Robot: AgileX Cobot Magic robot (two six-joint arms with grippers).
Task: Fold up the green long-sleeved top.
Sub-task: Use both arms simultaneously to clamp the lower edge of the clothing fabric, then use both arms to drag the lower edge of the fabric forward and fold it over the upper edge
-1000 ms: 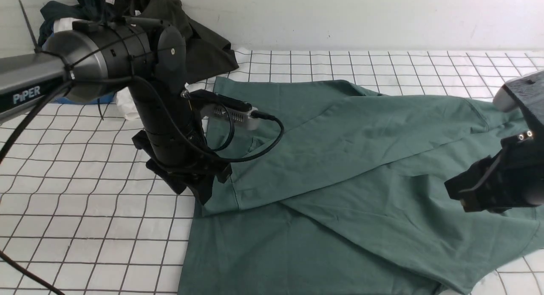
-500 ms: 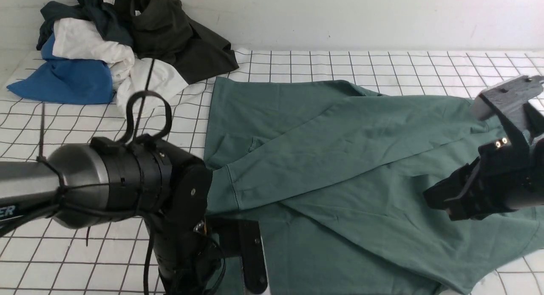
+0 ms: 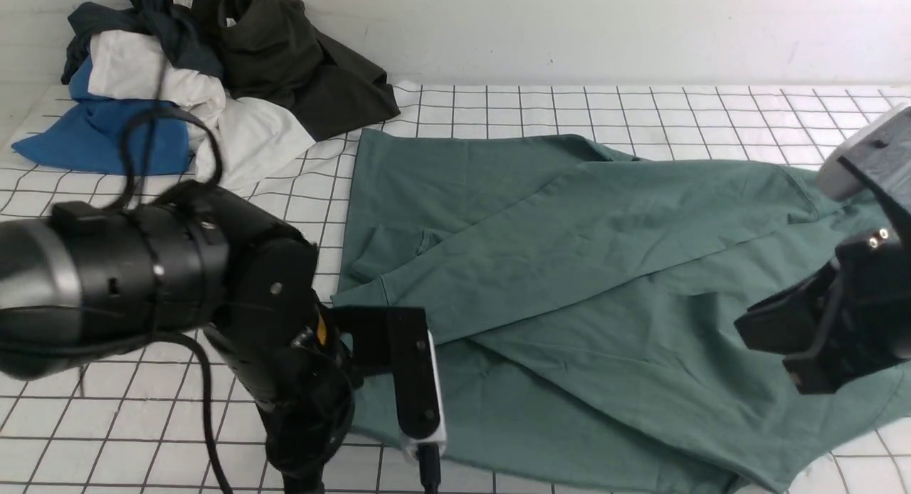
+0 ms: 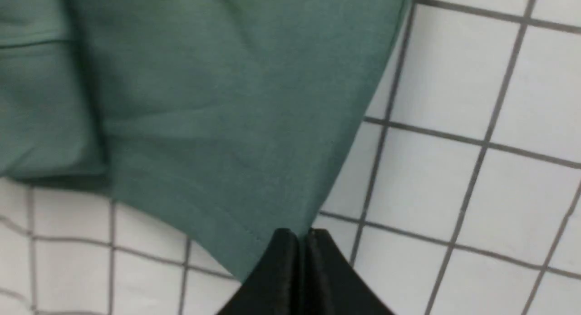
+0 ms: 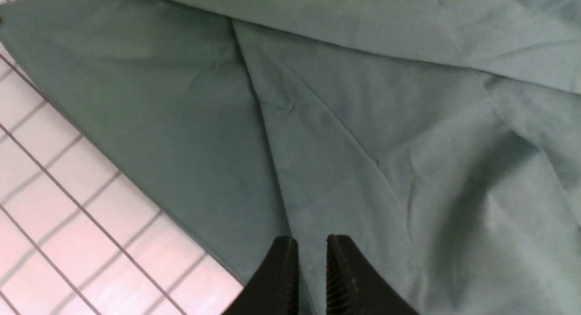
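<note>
green long-sleeved top (image 3: 569, 266) | muted sea-green | spread flat, partly folded | on gridded table

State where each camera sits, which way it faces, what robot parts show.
Front view: between the arms, facing forward over the table at the green long-sleeved top; left arm, right claw show.
Left wrist view: on the left wrist, looking along the left claw, tips together at the top's hem.
Right wrist view: on the right wrist, above the top's folds; claw tips slightly apart.
All share the top.

The green long-sleeved top (image 3: 605, 266) is soft matt cloth with small wrinkles. The table cover (image 3: 640, 109) looks smooth. The left arm (image 3: 178, 280) is shiny black plastic.
</note>
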